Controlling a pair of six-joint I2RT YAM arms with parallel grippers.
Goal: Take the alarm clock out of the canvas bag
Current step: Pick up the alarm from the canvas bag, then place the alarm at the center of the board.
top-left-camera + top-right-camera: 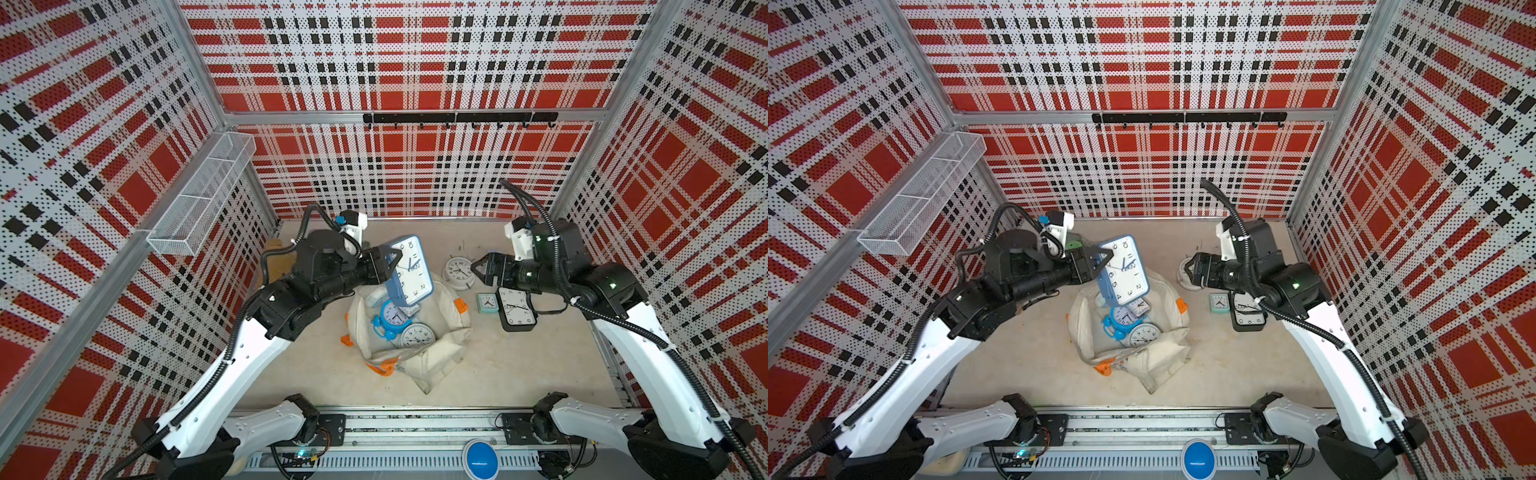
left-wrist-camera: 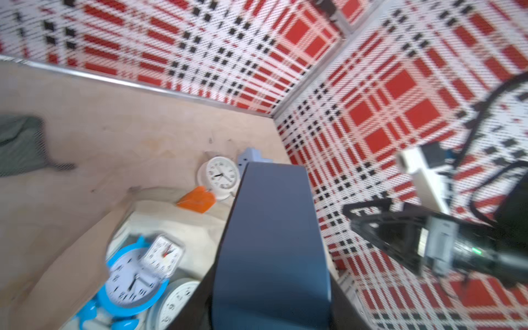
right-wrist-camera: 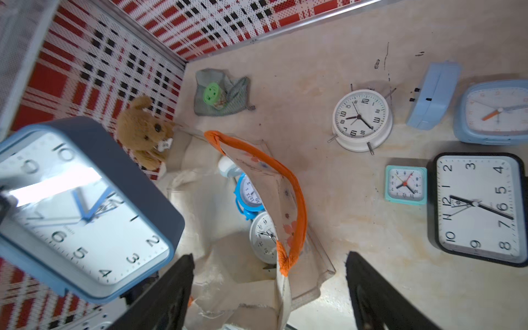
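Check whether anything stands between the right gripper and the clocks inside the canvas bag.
Yes. From the right gripper, the raised side of the canvas bag with its orange handle partly covers the blue twin-bell clock and the white round clock. The left gripper's big blue clock hangs above the opening.

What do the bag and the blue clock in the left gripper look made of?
The canvas bag: apparently soft woven cloth, matte cream, creased and slumping. The blue clock: probably a smooth plastic case, with a glossy clear face pane catching glare.
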